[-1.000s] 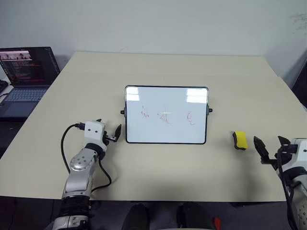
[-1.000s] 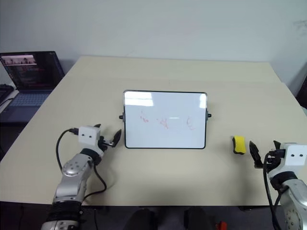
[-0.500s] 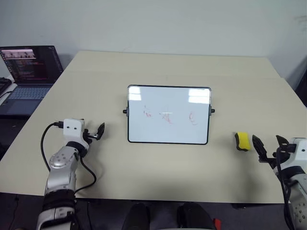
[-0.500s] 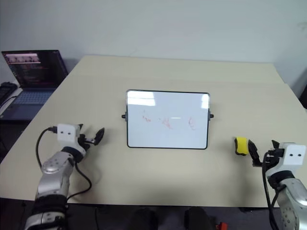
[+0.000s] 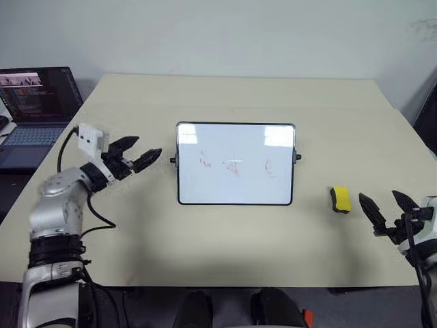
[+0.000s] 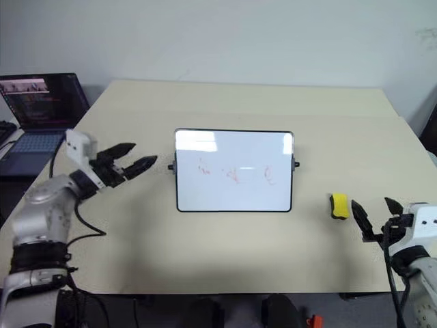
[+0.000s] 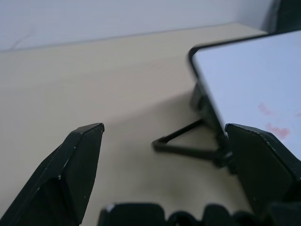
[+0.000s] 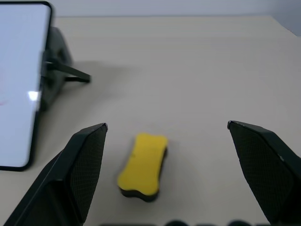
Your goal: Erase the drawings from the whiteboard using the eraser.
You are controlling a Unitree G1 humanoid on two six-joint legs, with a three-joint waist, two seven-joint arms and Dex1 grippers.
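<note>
We see the whiteboard [image 5: 235, 164] propped tilted on its stand, three faint red drawings [image 5: 235, 166] in a row across it. The yellow, black-backed eraser [image 5: 340, 199] lies just right of the whiteboard.

The left arm [image 5: 58, 205] was built of rounded silver-grey segments with a ribbed black band near its lower part, and a loose black cable [image 5: 95, 217] looped off it toward four o'clock. A small white box [image 5: 91, 139] sat at the wrist, and the left gripper [image 5: 136, 154] ended in two tapered, matte black fingers [image 7: 70, 174]. The right gripper [image 5: 390, 208] had the same pointed black fingers, a white block [image 6: 425, 221] behind them and a thin black cable [image 6: 390, 270].
</note>
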